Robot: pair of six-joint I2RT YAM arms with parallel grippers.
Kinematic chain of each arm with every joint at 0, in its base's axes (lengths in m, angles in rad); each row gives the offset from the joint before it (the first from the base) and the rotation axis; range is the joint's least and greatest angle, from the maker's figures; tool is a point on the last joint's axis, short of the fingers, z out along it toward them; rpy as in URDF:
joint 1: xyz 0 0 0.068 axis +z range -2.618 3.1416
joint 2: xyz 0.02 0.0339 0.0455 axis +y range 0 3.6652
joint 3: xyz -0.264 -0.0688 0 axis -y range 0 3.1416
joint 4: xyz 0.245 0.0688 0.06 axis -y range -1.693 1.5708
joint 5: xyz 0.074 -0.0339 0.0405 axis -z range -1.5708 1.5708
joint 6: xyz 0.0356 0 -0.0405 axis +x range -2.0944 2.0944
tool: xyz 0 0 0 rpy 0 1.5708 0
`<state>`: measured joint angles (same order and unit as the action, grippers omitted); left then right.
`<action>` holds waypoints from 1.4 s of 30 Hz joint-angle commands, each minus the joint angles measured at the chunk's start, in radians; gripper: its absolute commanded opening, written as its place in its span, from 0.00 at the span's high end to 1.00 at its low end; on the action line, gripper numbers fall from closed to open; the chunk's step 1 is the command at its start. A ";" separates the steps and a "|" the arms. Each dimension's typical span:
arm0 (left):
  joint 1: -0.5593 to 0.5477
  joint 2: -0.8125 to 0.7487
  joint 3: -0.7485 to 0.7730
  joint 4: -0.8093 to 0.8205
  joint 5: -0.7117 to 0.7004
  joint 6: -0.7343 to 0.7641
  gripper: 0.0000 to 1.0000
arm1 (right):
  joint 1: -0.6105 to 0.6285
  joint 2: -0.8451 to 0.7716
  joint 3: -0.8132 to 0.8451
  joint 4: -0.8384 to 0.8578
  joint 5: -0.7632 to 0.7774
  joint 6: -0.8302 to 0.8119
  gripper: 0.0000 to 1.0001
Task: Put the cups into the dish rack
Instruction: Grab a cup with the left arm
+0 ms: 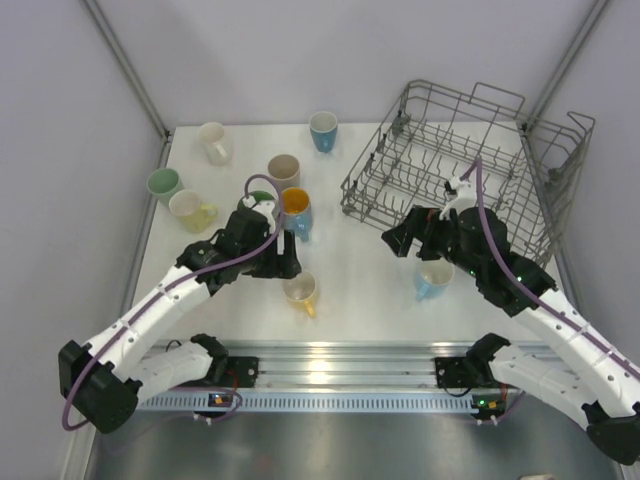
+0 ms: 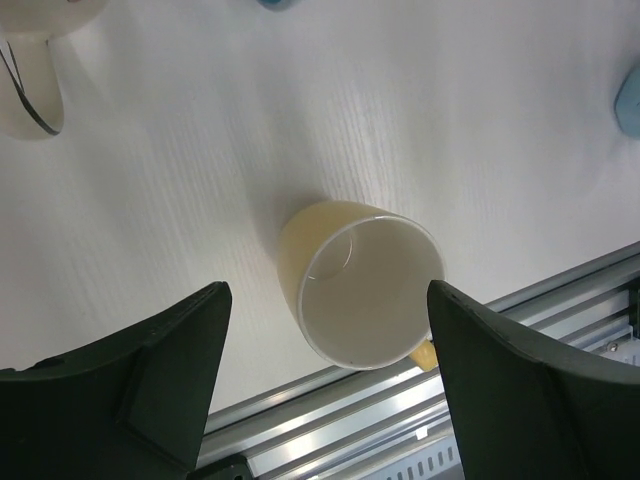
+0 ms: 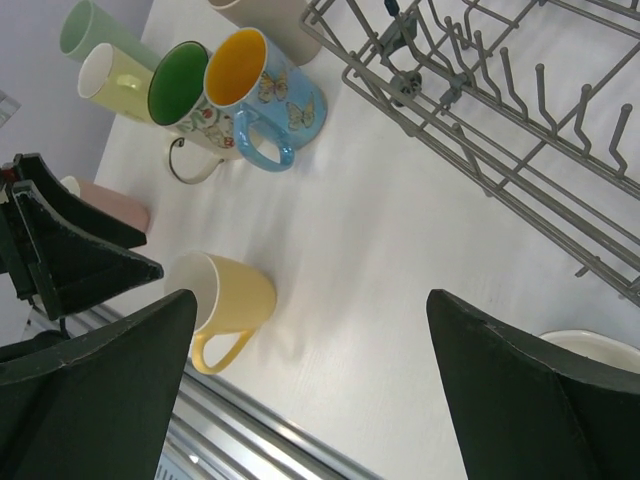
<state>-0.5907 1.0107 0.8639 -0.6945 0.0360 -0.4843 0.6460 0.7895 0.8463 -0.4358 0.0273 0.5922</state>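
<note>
The left gripper (image 2: 328,297) hangs over the table (image 1: 350,265) with its jaws spread wide, and a yellow mug (image 2: 350,290) stands upright ahead of and below the two fingertips, mouth up, handle turned toward the metal rail at the near edge. The right-hand finger sits very close to the rim, and I cannot tell whether it touches; nothing is gripped. Just beyond this gripper stand a mug with a green inside (image 1: 262,203) and a blue butterfly mug (image 1: 296,212), side by side. Further out are a beige cup (image 1: 284,170), a pale yellow cup (image 1: 190,210), a mint green cup (image 1: 164,184), a cream mug (image 1: 214,143) and a blue cup (image 1: 323,130). The right gripper (image 1: 398,240) is held wide open and empty above the table, pointing toward the yellow mug, with a light blue mug (image 1: 433,280) beside its arm. The dish rack (image 1: 450,160) stands just behind the right gripper, well away from the left one.
</note>
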 commanded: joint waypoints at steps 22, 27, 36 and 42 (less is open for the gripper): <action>-0.003 0.239 -0.040 0.044 -0.004 -0.112 0.70 | 0.014 0.004 0.014 0.040 -0.012 -0.011 0.01; -0.003 0.217 -0.031 0.076 0.008 -0.117 1.00 | 0.014 0.001 -0.004 0.080 -0.139 -0.023 0.00; -0.003 0.011 0.055 0.196 0.024 -0.073 1.00 | 0.014 0.011 -0.039 0.221 -0.390 0.032 0.01; -0.003 -0.173 -0.003 0.494 0.125 -0.036 1.00 | 0.015 0.097 -0.064 0.368 -0.591 0.154 0.11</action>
<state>-0.5919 0.9188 0.8474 -0.4946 0.0788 -0.5430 0.6464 0.8490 0.8059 -0.2153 -0.4091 0.6647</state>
